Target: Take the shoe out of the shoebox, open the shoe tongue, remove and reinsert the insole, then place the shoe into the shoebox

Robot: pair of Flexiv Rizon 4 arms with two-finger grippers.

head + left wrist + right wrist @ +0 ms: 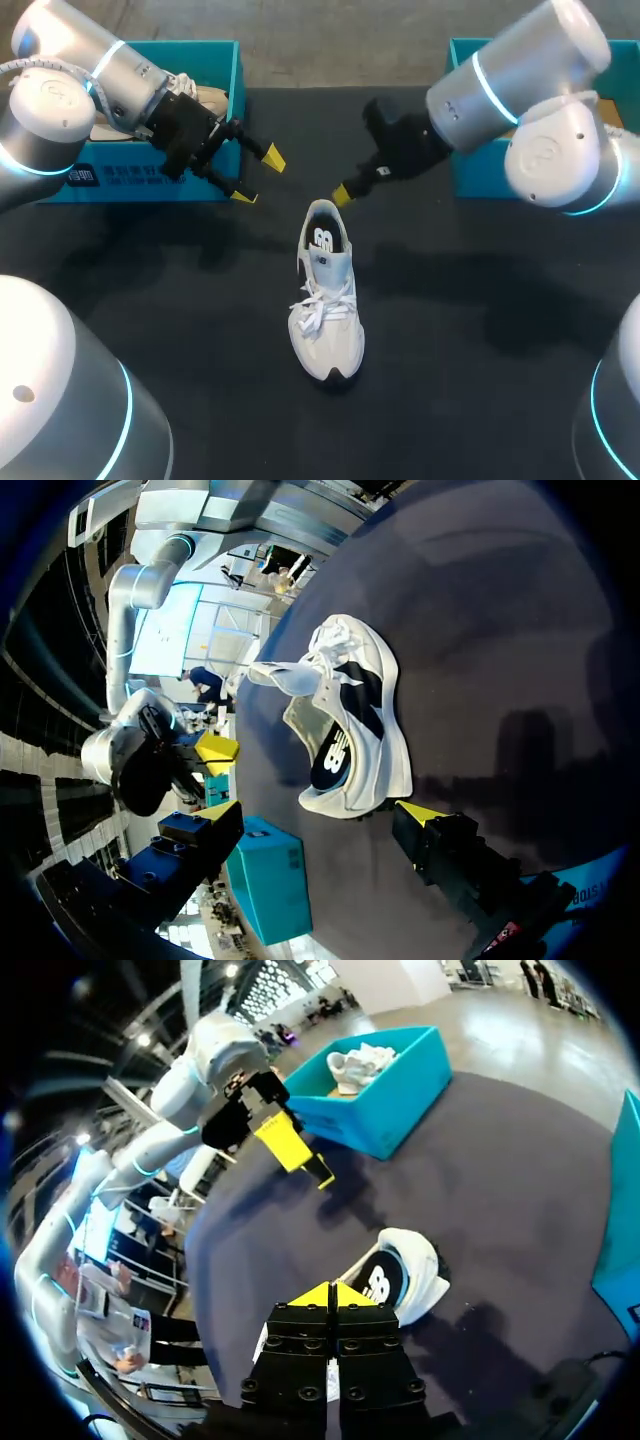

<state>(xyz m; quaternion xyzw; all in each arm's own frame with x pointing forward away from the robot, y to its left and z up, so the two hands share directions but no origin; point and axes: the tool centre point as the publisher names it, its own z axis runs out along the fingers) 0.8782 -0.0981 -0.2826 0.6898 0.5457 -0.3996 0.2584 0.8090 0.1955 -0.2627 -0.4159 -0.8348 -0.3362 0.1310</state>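
Note:
A white sneaker [325, 295] with a dark insole stands upright mid-table, heel toward the back, laces loose. My right gripper [342, 193] hangs just behind the heel, its yellow tips pressed together with nothing between them. In the right wrist view that gripper [330, 1295] is shut, and the sneaker [405, 1270] lies just ahead of it. My left gripper [258, 177] is open, up and to the left of the shoe, in front of the left shoebox [160, 180]. From the left wrist, the sneaker [350, 710] lies ahead of the open left gripper [320, 810].
The left teal shoebox holds another pale shoe [205, 97]; the same box [390, 1090] shows in the right wrist view. A second teal box [480, 170] stands at the back right under my right arm. Black tabletop [470, 330] surrounds the sneaker.

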